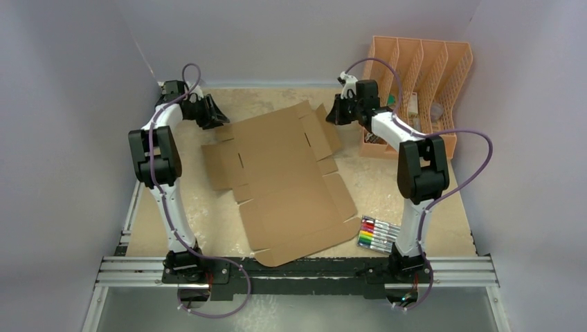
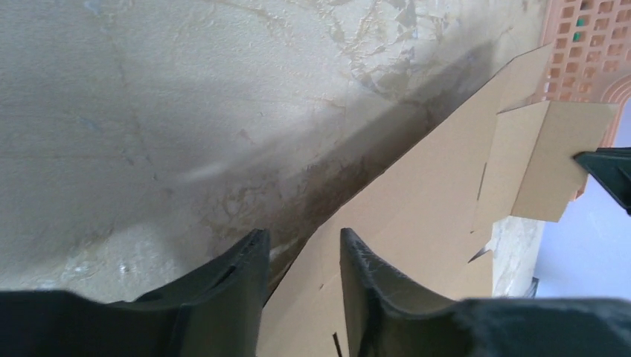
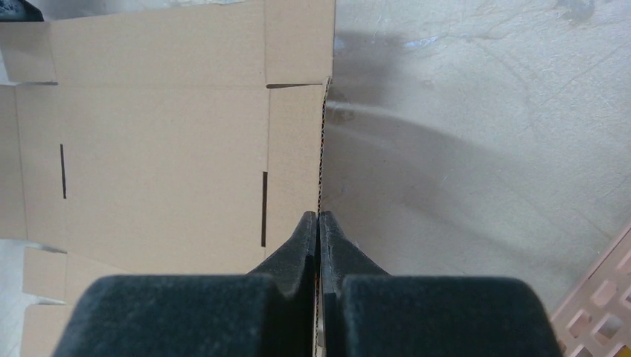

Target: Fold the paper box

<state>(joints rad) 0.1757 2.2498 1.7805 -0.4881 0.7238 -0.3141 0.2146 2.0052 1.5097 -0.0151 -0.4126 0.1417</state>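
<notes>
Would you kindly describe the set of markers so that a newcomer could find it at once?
Start at the pale table and find the big flat cardboard sheet at its middle. Just off the sheet's near right corner, by the right arm's base, lies a row of markers. Nothing else there is small with many-coloured caps.

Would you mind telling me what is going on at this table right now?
Two robot arms are starting on a paper box, which lies on the table as a mostly flat die-cut cardboard sheet. The right tool is shut on the edge of a flap at the sheet's far right, and that flap is tilted up. The left tool is open, its fingers apart at the sheet's far left edge. No box shape is formed yet.
</notes>
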